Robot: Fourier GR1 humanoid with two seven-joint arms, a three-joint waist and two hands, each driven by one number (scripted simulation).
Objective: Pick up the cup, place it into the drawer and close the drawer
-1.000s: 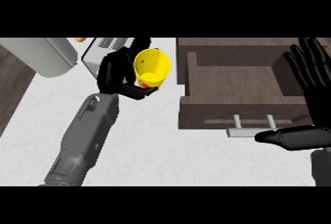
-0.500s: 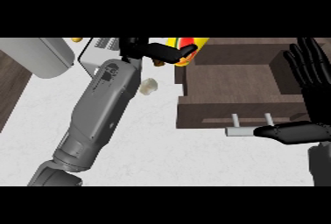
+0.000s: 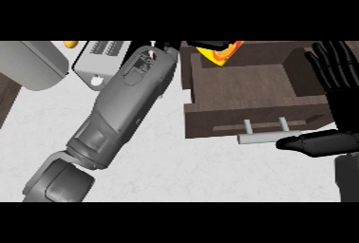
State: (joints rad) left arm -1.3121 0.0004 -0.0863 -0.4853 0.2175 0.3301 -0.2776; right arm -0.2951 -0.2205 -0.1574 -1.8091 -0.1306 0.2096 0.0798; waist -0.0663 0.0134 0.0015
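The cup (image 3: 219,53), yellow with an orange-red edge, shows only in part at the view's upper edge, over the back left corner of the open drawer (image 3: 245,88). It hangs above the drawer's rear wall and does not rest on the drawer floor. The left hand (image 3: 210,43) is curled over the cup's upper side and has hold of it; most of that hand is cut off by the view's edge, so only dark slivers of it show. Its grey forearm (image 3: 116,118) runs slantwise from the lower left up to the cup, crossing the pale speckled bench (image 3: 168,166).

The drawer is dark brown wood, pulled out toward the viewer, with a bare plank floor. A pale bar handle (image 3: 263,137) stands off its front on two posts.

The right hand (image 3: 342,102) shows at the right edge beside the drawer, fingers straight and pointing up, holding nothing; its thumb lies just beside the handle's right end.

Left of the forearm sit a light grey ribbed block (image 3: 98,61) and a rounded grey appliance (image 3: 35,64)
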